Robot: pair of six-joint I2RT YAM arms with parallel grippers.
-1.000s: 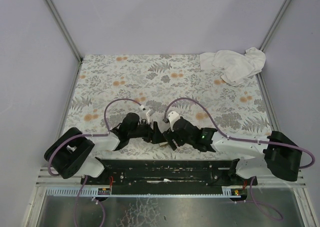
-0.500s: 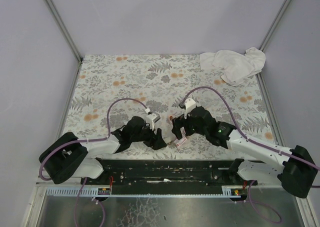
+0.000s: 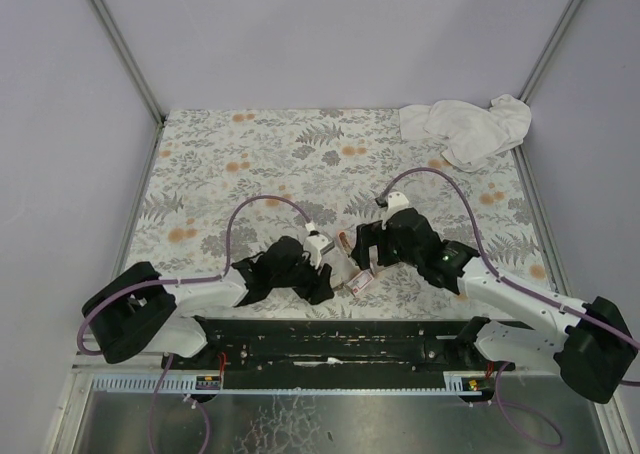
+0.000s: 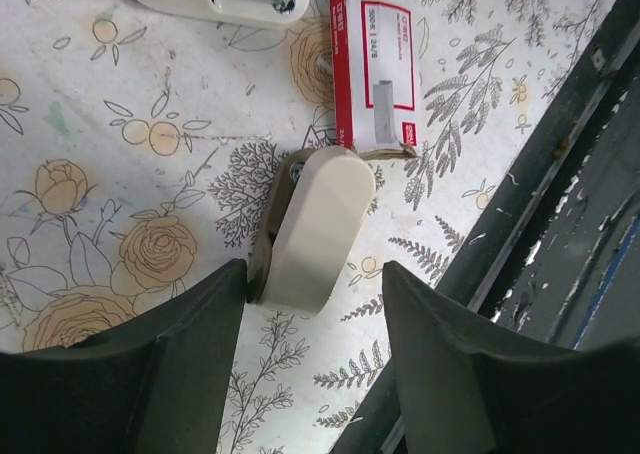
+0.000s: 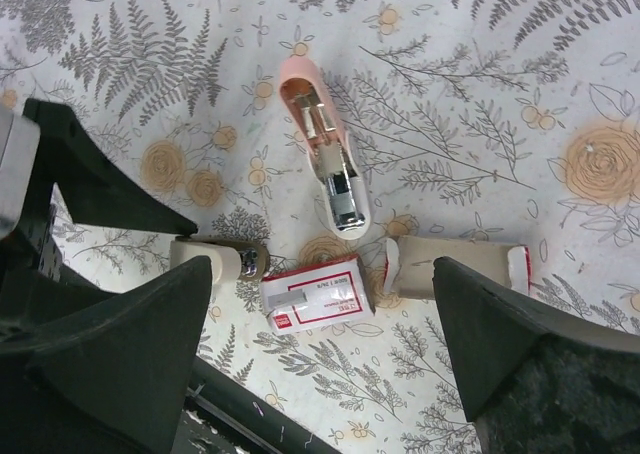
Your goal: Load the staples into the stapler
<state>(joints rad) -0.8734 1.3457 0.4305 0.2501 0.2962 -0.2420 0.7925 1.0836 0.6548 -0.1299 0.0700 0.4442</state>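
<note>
The staples box (image 5: pixel 315 294), red and white, lies flat on the floral table; it also shows in the left wrist view (image 4: pixel 375 69) and the top view (image 3: pixel 360 283). Its tan inner tray (image 5: pixel 455 264) lies just right of it. The pink stapler (image 5: pixel 320 154) lies open behind the box with its metal channel up. A cream stapler part (image 4: pixel 315 224) lies beside the box. My left gripper (image 4: pixel 315 364) is open and empty, just short of the cream part. My right gripper (image 5: pixel 320 374) is open and empty above the box.
The black base rail (image 4: pixel 560 174) runs along the near table edge right by the box. A crumpled white cloth (image 3: pixel 465 126) lies in the far right corner. The two grippers (image 3: pixel 325 277) (image 3: pixel 362 249) are close together.
My right gripper has drawn back and right, away from the left one, uncovering the staples box on the table. My left gripper has come down a little.
</note>
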